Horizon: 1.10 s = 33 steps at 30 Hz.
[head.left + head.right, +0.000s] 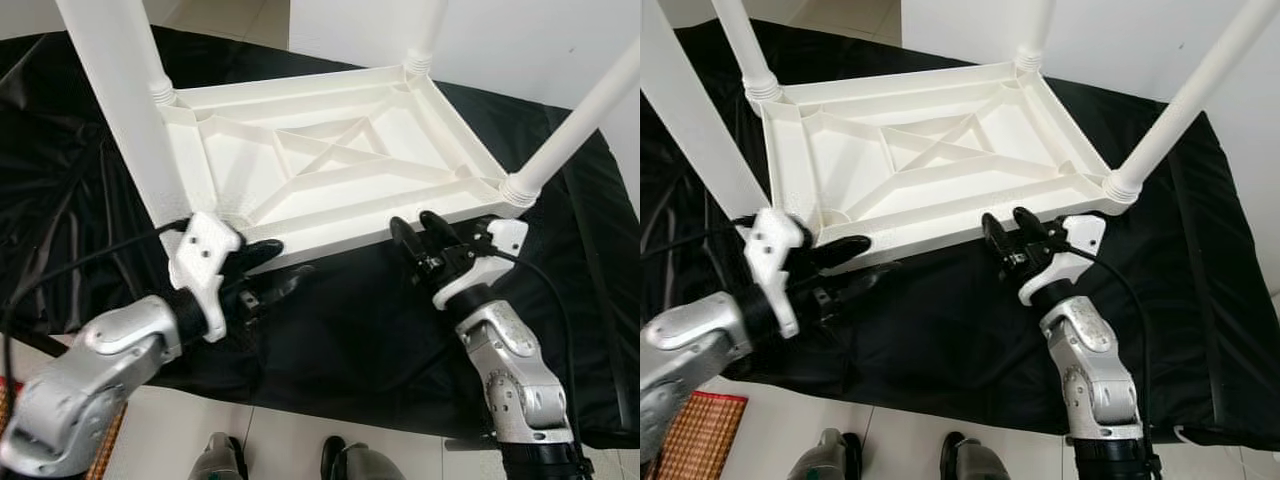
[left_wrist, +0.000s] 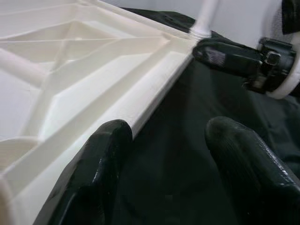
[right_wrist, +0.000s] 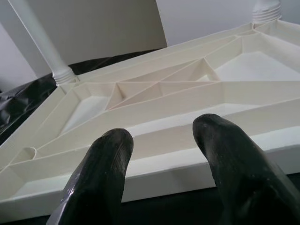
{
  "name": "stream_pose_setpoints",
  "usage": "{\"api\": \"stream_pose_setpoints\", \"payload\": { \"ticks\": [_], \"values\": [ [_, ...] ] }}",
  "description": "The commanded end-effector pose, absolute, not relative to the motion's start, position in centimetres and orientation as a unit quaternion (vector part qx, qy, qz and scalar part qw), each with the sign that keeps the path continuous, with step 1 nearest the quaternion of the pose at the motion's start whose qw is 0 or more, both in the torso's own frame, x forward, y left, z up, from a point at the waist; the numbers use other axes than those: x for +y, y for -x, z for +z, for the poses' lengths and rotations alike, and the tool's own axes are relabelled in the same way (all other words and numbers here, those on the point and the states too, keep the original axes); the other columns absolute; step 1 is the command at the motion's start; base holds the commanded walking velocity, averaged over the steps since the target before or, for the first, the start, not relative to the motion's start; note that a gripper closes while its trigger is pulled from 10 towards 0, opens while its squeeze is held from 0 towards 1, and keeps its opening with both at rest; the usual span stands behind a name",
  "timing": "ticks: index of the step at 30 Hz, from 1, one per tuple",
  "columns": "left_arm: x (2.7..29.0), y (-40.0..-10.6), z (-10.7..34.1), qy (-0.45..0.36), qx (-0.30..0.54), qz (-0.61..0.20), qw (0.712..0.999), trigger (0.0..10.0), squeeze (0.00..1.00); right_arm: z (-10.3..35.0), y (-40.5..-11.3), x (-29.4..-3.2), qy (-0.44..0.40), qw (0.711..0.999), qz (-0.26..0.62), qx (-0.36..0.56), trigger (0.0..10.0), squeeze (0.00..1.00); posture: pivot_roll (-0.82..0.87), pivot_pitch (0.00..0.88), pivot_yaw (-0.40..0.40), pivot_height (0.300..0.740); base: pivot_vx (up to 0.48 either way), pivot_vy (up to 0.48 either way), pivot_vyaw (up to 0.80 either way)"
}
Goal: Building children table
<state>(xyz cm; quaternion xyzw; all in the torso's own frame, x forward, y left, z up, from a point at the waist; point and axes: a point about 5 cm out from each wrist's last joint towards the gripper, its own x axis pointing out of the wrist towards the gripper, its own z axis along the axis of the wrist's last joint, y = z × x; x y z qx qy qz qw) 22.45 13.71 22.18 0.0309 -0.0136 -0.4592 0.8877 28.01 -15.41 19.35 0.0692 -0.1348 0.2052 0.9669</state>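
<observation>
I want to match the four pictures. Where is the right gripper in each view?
Left eye view: right gripper right of centre, fingertips at the table rim.
Right eye view: near centre, at the same rim.
Left wrist view: far along the rim, beyond the left gripper, seen side-on.
Right wrist view: its own open fingers in the foreground, facing the rim.
Shared landmark: the white table rim.

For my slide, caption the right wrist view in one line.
Open right gripper poised at the near rim of the upturned white plastic table, ribbed underside showing, on black cloth.
</observation>
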Motion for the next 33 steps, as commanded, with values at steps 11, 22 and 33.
{"api": "stream_pose_setpoints", "payload": {
  "ticks": [11,22,33],
  "values": [
    [19.9,-19.5,22.0,-0.046,0.084,-0.474,0.876,10.0,0.00,19.1,-29.1,-15.9,-0.045,0.965,0.220,-0.137,10.0,0.00,0.18,0.207,-0.085,0.740,0.000,0.000,0.00],
    [27.6,-19.9,22.0,-0.145,0.176,-0.356,0.906,10.0,0.00,19.1,-29.8,-16.0,-0.039,0.964,0.224,-0.138,10.0,0.00,0.20,0.200,-0.086,0.740,0.000,0.000,0.00],
    [30.2,-24.5,22.4,-0.234,0.132,-0.183,0.946,10.0,0.00,19.5,-30.3,-15.2,-0.043,0.959,0.236,-0.149,10.0,0.00,0.19,0.202,-0.085,0.740,0.000,0.000,0.00]
  ]
}}
